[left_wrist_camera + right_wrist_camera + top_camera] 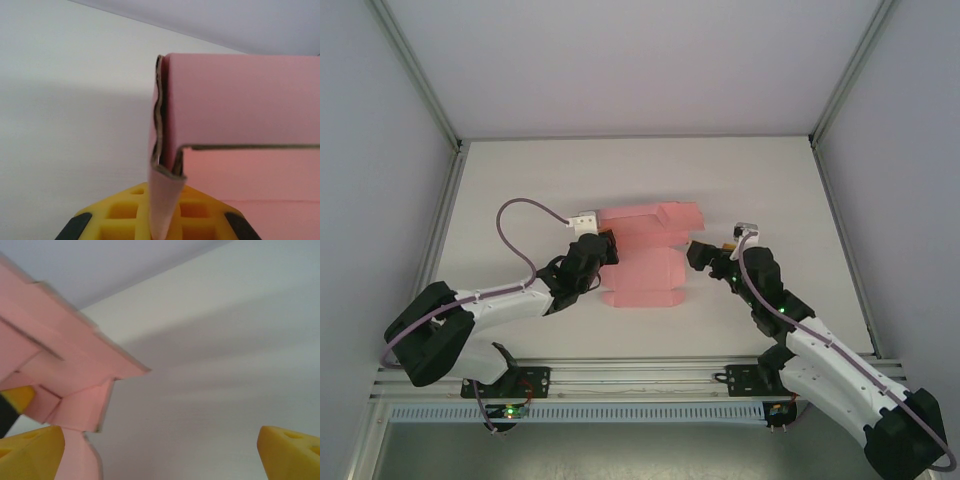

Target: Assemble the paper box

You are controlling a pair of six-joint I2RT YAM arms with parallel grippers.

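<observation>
paper box [645, 265]: plain pink card, partly folded, lying about the middle of the white table [770, 190], between the two grippers.
box form: in the top view a flat panel lies nearest the arms; a raised, folded section stands at the far side, reaching to the right.
box interior: the left wrist view shows the paper box [240, 100] as a horizontal panel over a smooth pink floor, with a doubled upright wall at its left end.
box edge: the cut edge of that wall shows brown and wavy.
markings: the visible box faces are uniform pink.
left gripper [605, 250]: at the left edge of the box; in its own camera the left gripper [160, 220] has its yellow fingers [120, 215] pressed together on a strip of the card wall that runs down between them.
right gripper [695, 250]: just beside the right side of the box; in its own camera the right gripper [161, 440] is spread wide, one yellow finger [30, 450] at the lower left and the other at the lower right.
box by the right gripper: stepped flaps of the paper box [65, 365] sit at the left, with a narrow tab hanging down beside the left finger; contact cannot be told.
cable [510, 215]: lilac, looping above the left arm.
rail [640, 375]: metal, along the near table edge, carrying both arm bases.
</observation>
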